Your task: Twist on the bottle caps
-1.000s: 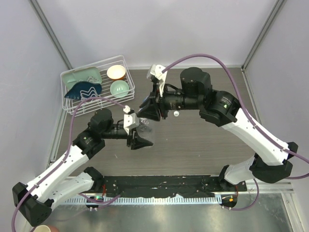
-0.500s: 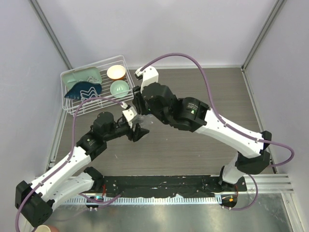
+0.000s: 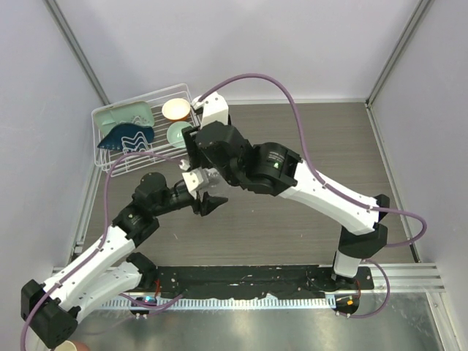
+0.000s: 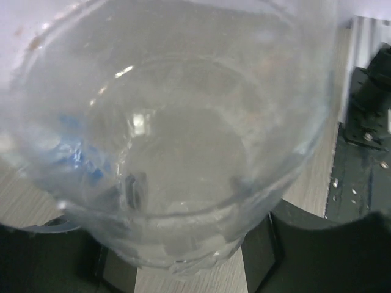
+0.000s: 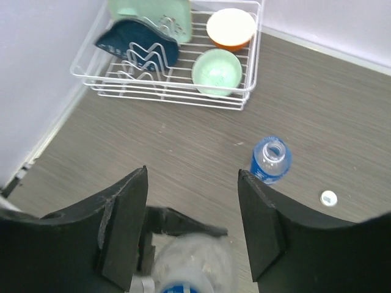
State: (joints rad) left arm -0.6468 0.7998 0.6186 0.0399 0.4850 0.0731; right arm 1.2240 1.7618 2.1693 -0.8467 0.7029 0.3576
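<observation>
Your right gripper (image 5: 192, 177) swings toward the far-left corner and now hangs wide, empty, over the bottle (image 4: 171, 140) your left gripper (image 3: 207, 202) clamps; cap (image 5: 328, 197) already on.

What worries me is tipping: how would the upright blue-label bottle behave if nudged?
Likely tippy: the blue-label bottle stands upright and uncapped, tall for its footprint. Its clear plastic probably flexes under a squeeze. If toppled, the round body would probably roll.
</observation>
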